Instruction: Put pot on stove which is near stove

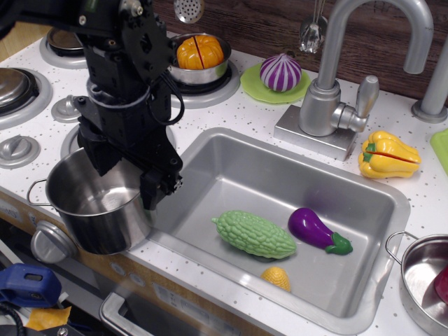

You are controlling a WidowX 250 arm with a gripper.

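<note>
The pot (94, 210), tall, deep shiny steel with wire loop handles, stands at the counter's front left corner, left of the sink. My black gripper (126, 175) hangs over the pot's far right rim. Its fingers (158, 187) are spread apart, with the pot's inside showing between them; one is at the right rim. A stove burner (64, 42) with a dark centre lies at the back left, partly hidden by my arm. The rim of another grey disc (70, 142) shows just behind the pot; its centre is hidden by my arm.
A burner with a steel domed centre (14, 87) and grey knobs (17, 150) are at left. A pan holding an orange toy (201, 56) is at the back. The sink (231, 164) holds a green gourd, an eggplant and corn. The faucet (336, 91), a yellow pepper (387, 155) and a steel pot (427, 280) are at right.
</note>
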